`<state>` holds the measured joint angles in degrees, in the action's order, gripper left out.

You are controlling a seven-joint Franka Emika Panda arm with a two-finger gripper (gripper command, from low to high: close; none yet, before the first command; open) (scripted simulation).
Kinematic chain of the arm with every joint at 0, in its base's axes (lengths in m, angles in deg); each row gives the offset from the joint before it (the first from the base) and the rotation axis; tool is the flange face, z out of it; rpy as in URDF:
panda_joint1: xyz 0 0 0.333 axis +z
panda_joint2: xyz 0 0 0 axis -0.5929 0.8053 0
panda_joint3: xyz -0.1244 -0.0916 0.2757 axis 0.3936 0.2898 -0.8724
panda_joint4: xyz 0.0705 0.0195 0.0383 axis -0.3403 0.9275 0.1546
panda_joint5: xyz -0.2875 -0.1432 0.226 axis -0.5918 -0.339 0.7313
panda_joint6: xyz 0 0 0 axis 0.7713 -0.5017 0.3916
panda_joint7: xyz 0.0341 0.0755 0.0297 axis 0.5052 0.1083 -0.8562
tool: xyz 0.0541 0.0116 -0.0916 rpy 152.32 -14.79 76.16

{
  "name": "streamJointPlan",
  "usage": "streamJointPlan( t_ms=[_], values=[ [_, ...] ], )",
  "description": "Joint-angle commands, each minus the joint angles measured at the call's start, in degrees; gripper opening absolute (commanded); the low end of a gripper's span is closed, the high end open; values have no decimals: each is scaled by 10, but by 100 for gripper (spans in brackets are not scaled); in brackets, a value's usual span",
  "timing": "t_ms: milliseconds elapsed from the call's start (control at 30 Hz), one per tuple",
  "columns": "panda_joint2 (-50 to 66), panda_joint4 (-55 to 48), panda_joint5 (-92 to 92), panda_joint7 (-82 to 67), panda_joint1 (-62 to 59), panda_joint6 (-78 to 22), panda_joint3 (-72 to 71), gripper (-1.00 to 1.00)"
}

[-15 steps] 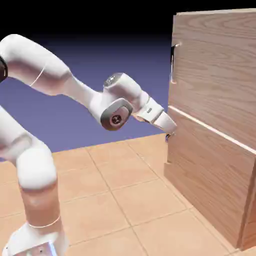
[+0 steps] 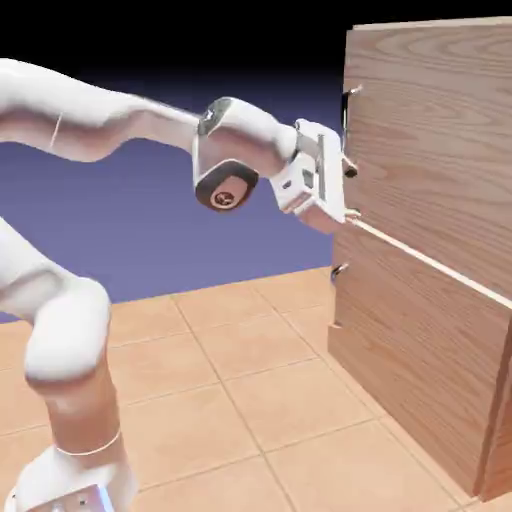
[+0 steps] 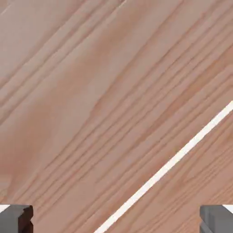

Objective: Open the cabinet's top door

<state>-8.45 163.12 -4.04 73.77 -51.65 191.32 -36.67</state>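
White end effector (image 2: pixel 350 192), fingertips spread wide with nothing between them, positioned at the cabinet (image 2: pixel 420 260) front near the pale seam (image 2: pixel 430 262). Wood-grained top door (image 2: pixel 430 140), located above the seam, lies closed; its upright silver handle (image 2: pixel 346 125) runs near the edge, above the lower door's small handle (image 2: pixel 339 271).
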Motion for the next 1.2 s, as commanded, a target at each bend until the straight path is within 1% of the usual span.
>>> streamJointPlan(
  t_ms=[0, 1167],
  values=[
    [-3, -7, 25, 11, -9, 1, -10, 0],
    [-103, -247, 897, 411, -325, 29, -371, 0]
  ],
)
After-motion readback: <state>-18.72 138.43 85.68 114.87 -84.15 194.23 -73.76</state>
